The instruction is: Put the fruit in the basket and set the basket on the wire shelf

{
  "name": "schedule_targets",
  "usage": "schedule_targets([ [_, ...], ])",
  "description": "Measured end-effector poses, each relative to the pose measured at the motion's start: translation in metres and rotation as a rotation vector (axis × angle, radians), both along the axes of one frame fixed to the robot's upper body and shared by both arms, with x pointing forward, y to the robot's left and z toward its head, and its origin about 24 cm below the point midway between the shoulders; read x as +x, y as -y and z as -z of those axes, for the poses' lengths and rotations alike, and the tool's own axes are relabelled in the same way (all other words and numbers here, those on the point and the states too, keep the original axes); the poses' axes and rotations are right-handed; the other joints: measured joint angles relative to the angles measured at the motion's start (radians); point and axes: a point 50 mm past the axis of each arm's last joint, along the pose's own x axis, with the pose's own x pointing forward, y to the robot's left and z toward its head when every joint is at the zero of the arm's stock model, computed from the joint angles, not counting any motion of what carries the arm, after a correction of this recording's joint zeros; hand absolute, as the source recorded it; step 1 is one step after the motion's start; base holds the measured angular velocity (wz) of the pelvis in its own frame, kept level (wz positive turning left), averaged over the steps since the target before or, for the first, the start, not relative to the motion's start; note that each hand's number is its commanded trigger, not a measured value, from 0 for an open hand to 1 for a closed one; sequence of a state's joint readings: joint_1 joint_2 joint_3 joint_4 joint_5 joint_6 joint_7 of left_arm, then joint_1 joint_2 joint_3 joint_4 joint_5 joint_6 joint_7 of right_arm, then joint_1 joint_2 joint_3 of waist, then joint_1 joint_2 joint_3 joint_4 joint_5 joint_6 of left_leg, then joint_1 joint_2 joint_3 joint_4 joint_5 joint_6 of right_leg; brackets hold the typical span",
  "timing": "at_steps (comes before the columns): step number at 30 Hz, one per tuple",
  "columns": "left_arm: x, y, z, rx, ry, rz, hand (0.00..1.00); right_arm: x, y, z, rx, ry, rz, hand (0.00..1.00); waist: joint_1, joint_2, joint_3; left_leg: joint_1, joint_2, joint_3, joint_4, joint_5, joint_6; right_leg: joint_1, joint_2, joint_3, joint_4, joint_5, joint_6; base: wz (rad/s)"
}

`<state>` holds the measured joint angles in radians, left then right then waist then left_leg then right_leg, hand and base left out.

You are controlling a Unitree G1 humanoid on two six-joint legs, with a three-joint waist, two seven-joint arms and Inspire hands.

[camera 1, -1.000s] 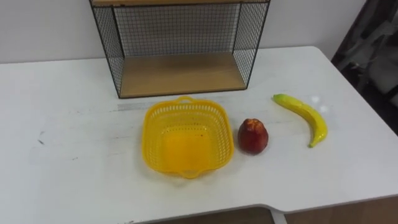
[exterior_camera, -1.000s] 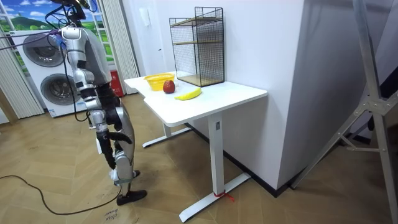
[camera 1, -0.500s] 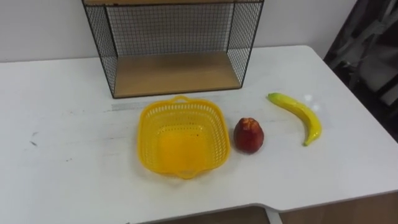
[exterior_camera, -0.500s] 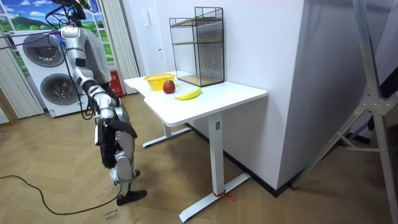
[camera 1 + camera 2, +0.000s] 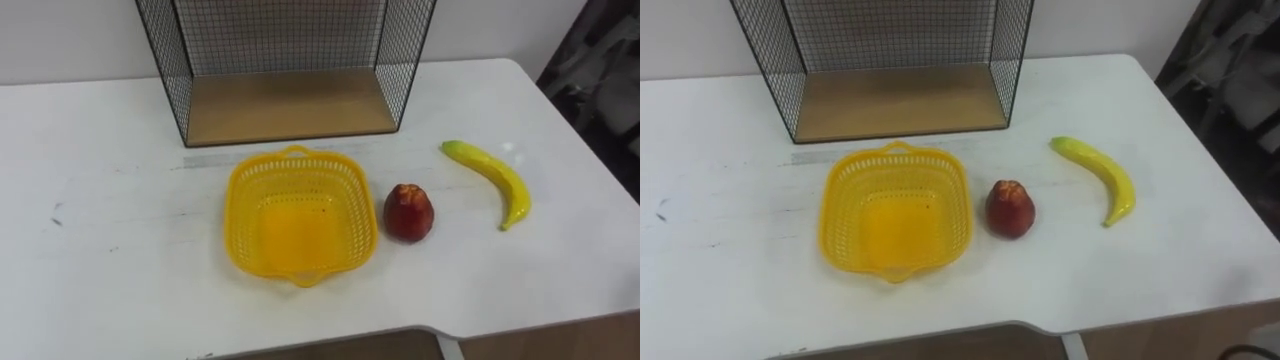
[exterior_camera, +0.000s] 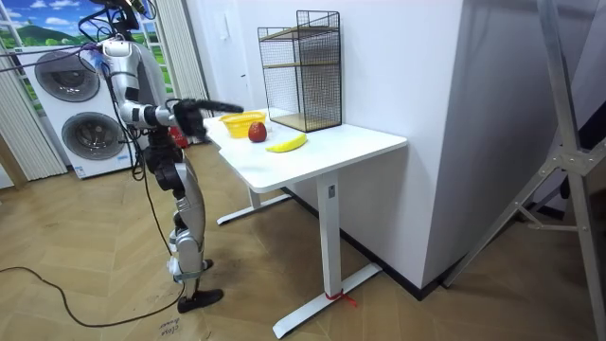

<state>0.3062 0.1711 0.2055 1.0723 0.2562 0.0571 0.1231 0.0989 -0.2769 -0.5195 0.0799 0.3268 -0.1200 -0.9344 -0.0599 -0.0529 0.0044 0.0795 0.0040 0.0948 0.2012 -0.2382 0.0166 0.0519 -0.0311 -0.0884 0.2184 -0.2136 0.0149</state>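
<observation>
Finding: a domestic-style room with a laundry corner. Evidence: two stacked washing machines [image 6: 74,104], a pale curtain [image 6: 180,47] beside them, a wood-block floor [image 6: 95,246], and a white table [image 6: 322,147] carrying a wire shelf [image 6: 303,71].

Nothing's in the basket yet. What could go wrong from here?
The banana lies toward the table's right edge, so a nudge could push it off. The apple is round and may roll when grasped. The basket stands close before the wire shelf, whose mesh sides could snag it going in.

perforated plastic basket [image 5: 300,215], black wire shelf [image 5: 285,60], wood base
</observation>
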Motion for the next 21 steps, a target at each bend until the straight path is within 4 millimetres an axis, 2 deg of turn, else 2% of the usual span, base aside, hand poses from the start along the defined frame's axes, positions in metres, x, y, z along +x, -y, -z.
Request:
schedule_targets([
  [4,0.005,0.003,0.001,-0.016,0.014,0.030,0.00,0.016,-0.013,-0.015,-0.104,-0.002,-0.143,0.00,0.017,-0.002,-0.0014,0.002,0.000,0.001,-0.002,0.000,0.000,0.000,0.000,0.002,0.000,0.000,0.000,-0.01],
  [7,0.004,0.003,0.001,-0.018,0.010,0.032,0.00,0.023,-0.017,-0.017,-0.128,-0.020,-0.233,0.00,0.032,-0.002,-0.0019,0.002,0.001,0.001,-0.002,0.000,0.000,0.005,0.000,0.000,0.001,0.002,-0.001,0.00],
  [11,0.003,0.003,0.001,-0.014,0.000,0.050,0.00,0.029,-0.023,-0.015,-0.133,-0.036,-0.327,0.00,0.041,-0.004,0.0006,0.003,0.001,-0.002,-0.002,0.000,0.000,0.012,-0.001,-0.009,0.000,0.002,-0.002,0.05],
  [21,0.009,0.007,0.002,-0.032,0.002,0.116,0.00,0.056,-0.060,0.000,-0.144,-0.131,-0.760,0.00,0.051,-0.005,0.0049,0.011,0.004,-0.004,0.004,0.000,0.000,0.031,-0.002,-0.016,-0.006,0.006,-0.003,0.01],
])
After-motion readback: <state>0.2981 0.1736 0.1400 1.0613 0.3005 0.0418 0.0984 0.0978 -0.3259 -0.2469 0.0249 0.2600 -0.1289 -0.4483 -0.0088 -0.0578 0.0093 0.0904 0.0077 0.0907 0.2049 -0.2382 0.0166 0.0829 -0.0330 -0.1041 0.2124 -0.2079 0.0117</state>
